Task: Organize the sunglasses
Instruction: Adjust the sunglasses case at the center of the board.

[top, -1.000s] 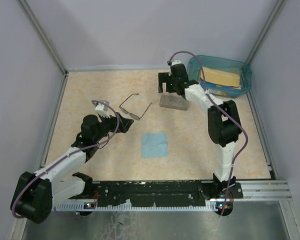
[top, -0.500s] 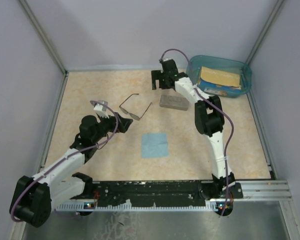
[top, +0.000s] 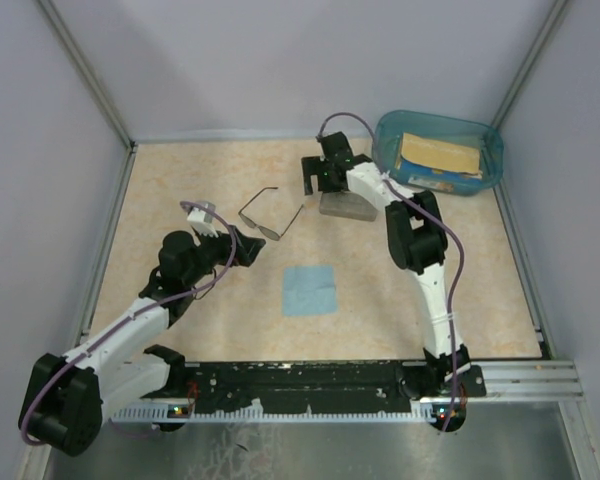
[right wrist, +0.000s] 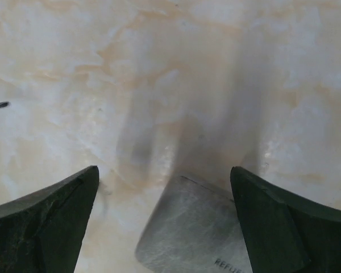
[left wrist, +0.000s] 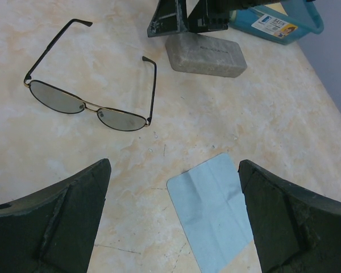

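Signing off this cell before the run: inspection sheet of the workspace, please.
Surface: table beige, marbled; no spills seen.
Job's things: sunglasses lie with temples unfolded, ungripped.
Clutter: grey case; blue cloth lying flat; teal bin with a box inside.
Grippers: left gripper fingers open beside the sunglasses, empty; right gripper fingers open over the case's end, contact unclear.
Cables: purple cables loop along both arms; no snag seen.
Surroundings: grey walls, metal frame.
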{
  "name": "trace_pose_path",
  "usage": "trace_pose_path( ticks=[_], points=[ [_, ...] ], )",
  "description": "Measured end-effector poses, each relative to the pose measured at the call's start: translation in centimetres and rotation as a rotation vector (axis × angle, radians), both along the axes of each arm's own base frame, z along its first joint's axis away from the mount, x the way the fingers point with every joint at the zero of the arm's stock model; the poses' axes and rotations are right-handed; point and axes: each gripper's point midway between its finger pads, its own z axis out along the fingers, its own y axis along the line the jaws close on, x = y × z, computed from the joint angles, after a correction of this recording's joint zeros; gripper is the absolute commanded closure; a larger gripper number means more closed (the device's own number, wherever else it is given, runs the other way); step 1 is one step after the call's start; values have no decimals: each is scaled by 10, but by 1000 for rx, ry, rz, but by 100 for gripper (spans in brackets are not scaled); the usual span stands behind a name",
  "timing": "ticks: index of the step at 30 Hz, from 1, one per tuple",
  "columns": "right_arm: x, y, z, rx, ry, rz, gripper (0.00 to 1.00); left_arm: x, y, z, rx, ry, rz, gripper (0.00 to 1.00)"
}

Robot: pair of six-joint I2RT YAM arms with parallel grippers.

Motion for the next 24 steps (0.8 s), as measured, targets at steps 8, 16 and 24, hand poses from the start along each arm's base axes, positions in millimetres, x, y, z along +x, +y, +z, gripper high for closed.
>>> trace_pose_path(
  ticks=[8, 16, 24],
  points=[
    [-12, -50, -15, -5, 52, -74, 1, 0, -1, 0, 0, 1, -2, 0],
    [-33, -73, -12, -3, 67, -105, 1, -1, -2, -2, 2, 7, -7, 0],
    [-67, -85, -5, 23, 78, -131, 1, -3, -6, -3, 3, 11, -21, 0]
  ],
)
